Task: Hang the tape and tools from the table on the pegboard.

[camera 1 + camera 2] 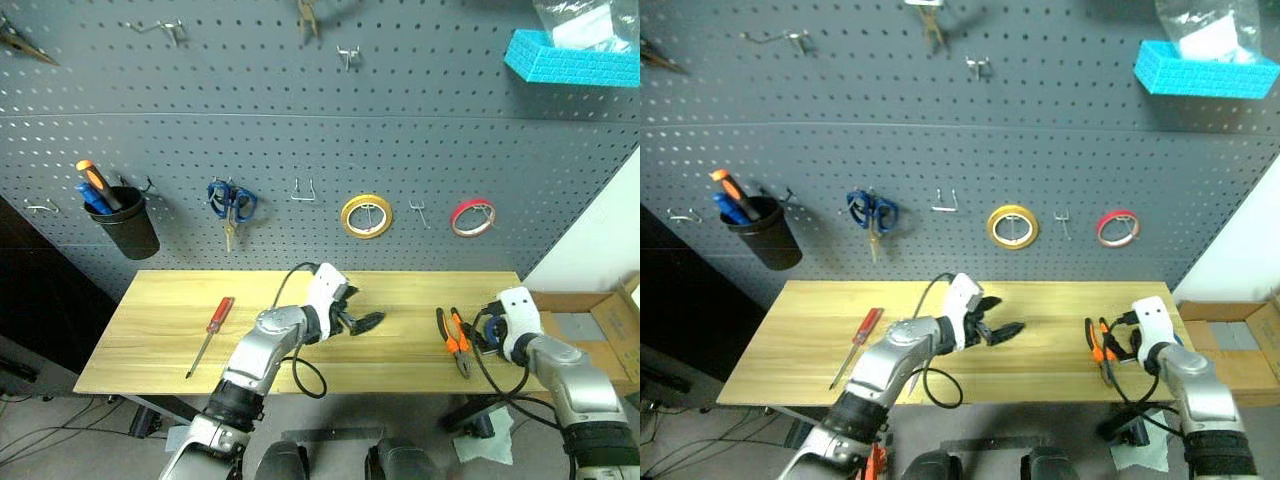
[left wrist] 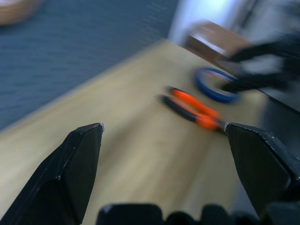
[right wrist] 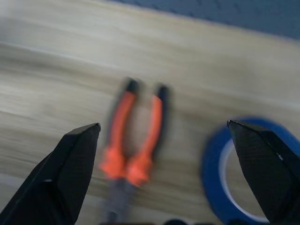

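Both end effectors were released and empty, each with its two black fingers spread wide. My right end effector (image 1: 492,327) hovered low at the right end of the surface (image 1: 170,330), angled down at the pliers (image 3: 133,140) and the blue tape (image 3: 220,187), which lay flat just beside each other. I judged it was placed there to pick one of them up, since both fell between its open fingers in the right wrist view. My left end effector (image 1: 362,322) hung above the middle of the surface, pointing right toward the same pair, with nothing under it. The pliers lay with their orange handles toward the pegboard (image 1: 300,120) and their nose toward the near edge, so the handles were the easier part to close on. A slim red-handled tool (image 1: 210,335) lay well apart at the left of the surface, untouched. I could not make out red scissors on the surface. On the pegboard, blue scissors (image 1: 231,203), a yellow tape (image 1: 366,216) and a red tape (image 1: 472,217) already hung from hooks, with bare hooks (image 1: 303,190) between them, likely meant for my items. None of the task things were hung yet.
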`<state>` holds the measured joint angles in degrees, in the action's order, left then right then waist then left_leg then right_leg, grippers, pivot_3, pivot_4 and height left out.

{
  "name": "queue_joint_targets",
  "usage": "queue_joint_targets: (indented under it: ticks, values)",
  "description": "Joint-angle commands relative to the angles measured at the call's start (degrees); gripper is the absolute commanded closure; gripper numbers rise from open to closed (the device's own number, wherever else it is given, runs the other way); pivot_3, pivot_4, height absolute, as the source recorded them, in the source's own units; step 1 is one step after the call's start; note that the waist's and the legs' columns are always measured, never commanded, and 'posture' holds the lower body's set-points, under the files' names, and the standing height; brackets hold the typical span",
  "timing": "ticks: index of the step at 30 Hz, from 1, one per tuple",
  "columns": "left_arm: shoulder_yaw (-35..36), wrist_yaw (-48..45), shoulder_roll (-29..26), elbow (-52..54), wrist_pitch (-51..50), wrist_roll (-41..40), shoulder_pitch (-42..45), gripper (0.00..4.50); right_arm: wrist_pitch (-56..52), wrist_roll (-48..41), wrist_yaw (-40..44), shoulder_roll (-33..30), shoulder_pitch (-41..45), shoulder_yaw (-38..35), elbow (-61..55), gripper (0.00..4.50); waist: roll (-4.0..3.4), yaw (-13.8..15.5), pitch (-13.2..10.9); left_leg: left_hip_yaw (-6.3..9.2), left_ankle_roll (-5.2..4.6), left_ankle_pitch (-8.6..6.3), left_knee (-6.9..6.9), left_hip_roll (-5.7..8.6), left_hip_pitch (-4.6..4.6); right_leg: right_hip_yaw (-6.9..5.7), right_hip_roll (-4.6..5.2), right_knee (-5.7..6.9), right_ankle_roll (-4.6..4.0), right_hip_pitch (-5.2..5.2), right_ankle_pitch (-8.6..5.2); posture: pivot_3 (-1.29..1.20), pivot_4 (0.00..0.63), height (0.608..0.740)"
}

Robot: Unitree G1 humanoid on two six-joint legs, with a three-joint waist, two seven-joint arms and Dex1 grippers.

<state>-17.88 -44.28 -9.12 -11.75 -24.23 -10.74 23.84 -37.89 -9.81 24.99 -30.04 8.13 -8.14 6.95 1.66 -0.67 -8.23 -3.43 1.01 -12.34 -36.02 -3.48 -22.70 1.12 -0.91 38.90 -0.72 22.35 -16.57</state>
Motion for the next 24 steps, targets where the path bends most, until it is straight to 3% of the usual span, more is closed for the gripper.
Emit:
queue_joint_targets:
  ticks: [1,8,14,16,24]
  values:
    - [-3.2,-3.1,2.7,-4.0,3.2,1.5,4.4,0.04,-1.4,-1.2,1.7,-2.1,2.9,-1.8,2.4,0.0,-0.07,0.0,-1.6,0.05,0.0,0.0,0.0,-0.01,-0.09,-0.07,-0.02,0.0,0.0,0.05,0.0,-0.01,0.254,0.74]
    - [-5.7,-5.1,9.8,-14.3,8.8,4.0,12.6,0.04,-4.1,-2.3,3.2,-3.5,7.8,-2.8,9.1,0.0,-0.09,-0.1,-5.5,0.04,0.0,0.0,-0.03,0.02,-0.26,-0.05,0.07,-0.01,0.22,0.16,-0.1,-0.01,0.318,0.74]
    - [-6.4,-6.0,14.9,-21.6,13.6,6.3,17.1,0.04,-3.1,-2.0,3.9,-4.4,10.7,-3.1,16.2,0.0,-0.04,-0.4,-7.0,0.01,0.01,0.01,-0.03,0.14,-0.62,-0.05,0.12,-0.06,0.44,0.45,-0.17,-0.01,0.334,0.74]
    - [-6.3,-6.3,15.7,-22.5,14.1,6.6,17.8,0.04,-3.4,-2.3,3.5,-4.4,11.3,-3.6,18.8,0.0,-0.05,-0.5,-7.2,0.02,0.03,0.02,-0.07,0.13,-1.12,-0.06,0.13,0.02,0.47,0.95,-0.15,-0.01,0.342,0.74]
    - [-7.2,-8.0,15.7,-22.4,15.5,8.0,17.0,0.04,-3.6,-2.8,3.7,-4.5,12.0,-4.0,25.6,0.0,0.11,-0.9,-8.4,0.02,0.04,0.03,-0.08,0.11,-1.1,-0.08,0.18,-0.01,0.67,0.96,-0.05,0.0,0.36,0.74]
